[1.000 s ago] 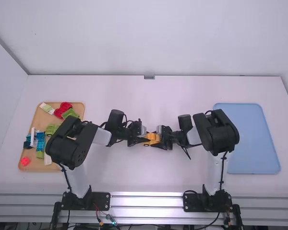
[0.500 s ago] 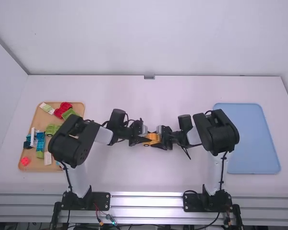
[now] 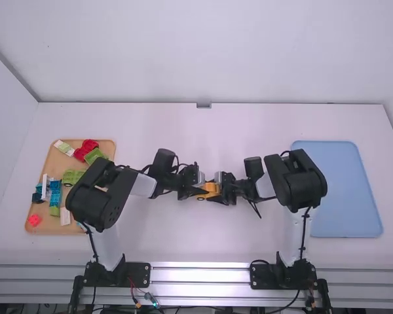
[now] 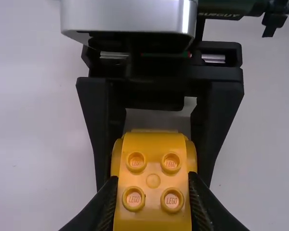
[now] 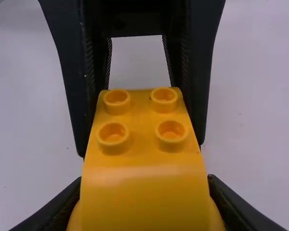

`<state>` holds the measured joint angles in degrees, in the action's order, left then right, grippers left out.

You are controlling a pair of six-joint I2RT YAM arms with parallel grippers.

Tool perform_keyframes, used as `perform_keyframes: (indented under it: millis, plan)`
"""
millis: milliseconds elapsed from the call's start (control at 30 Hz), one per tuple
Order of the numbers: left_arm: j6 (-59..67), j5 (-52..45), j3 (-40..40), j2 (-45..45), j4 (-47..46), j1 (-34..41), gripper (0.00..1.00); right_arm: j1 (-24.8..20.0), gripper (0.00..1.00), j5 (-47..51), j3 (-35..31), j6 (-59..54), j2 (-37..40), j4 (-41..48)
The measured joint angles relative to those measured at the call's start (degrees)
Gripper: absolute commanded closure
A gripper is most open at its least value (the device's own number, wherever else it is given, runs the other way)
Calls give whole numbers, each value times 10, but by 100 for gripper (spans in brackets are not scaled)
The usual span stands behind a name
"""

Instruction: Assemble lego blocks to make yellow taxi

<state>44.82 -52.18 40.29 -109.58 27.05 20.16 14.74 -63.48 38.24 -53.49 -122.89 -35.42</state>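
Holding the yellow block (image 3: 211, 188) at the middle of the high view, I've got the left gripper (image 3: 201, 191) clamped on it from the left of the frame and the right gripper (image 3: 220, 194) clamped on it from the right. Round studs show on its top. Farther out, a wooden tray (image 3: 51, 163) at the frame's left carries red, green and blue blocks; at the far right lies a blue tray (image 3: 344, 190).

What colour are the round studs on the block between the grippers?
Yellow-orange studs, clearest in the right wrist view.
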Motion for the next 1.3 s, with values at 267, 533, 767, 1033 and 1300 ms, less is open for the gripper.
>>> perform_keyframes:
  millis: [267,533,767,1033,1300]
  plan:
    - [1,33,2,9,-5,16,98,-5,63,-2,0,-1,0,0]
    - [1,57,9,14,-24,26,98,-9,63,-3,-1,-4,0,0]
    - [21,76,45,19,-109,32,98,-9,63,-1,-1,-4,0,0]
    - [28,79,52,18,-122,32,78,-9,63,1,-1,-1,0,-1]
    - [20,100,54,3,-116,44,69,-2,59,3,-1,2,0,-3]
